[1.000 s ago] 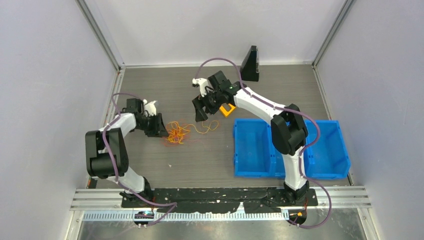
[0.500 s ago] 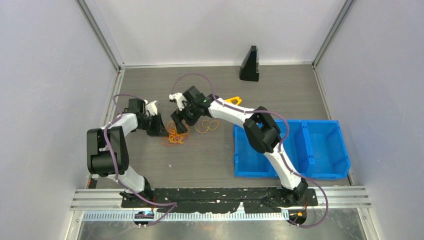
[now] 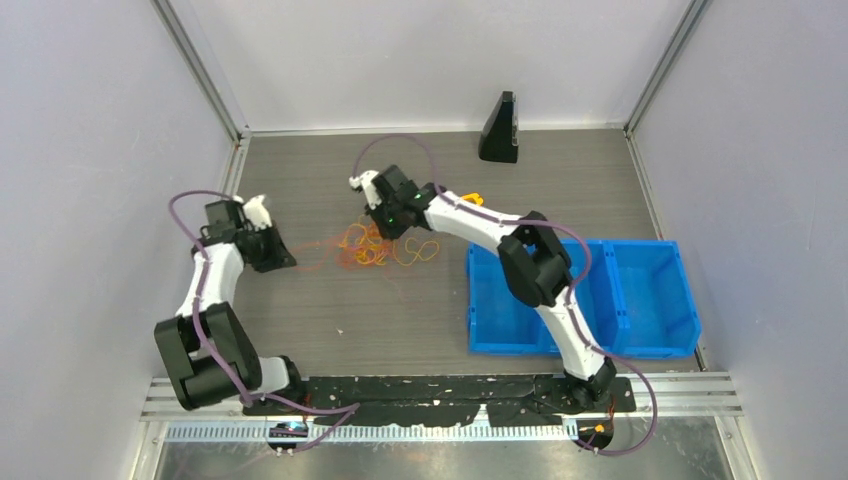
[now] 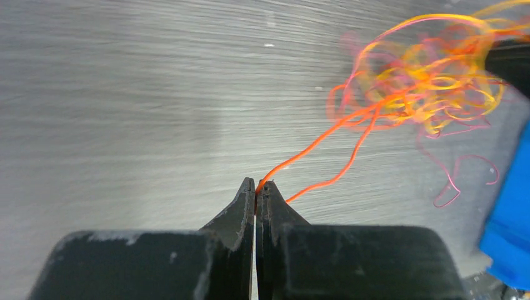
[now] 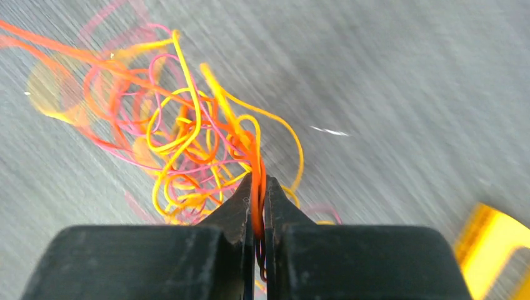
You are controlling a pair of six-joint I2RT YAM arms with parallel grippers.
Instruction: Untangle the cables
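Pinching orange strand: left gripper. Right gripper clamped on cables tangle. Blue bins nearby; yellow frame, apparently, behind right arm.

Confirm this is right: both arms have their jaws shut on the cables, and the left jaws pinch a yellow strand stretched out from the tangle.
Wrong in one respect: the left wrist view shows the left jaws pinching an orange strand, not a yellow one, stretched out from the cables. The right jaws are shut on the cables too.
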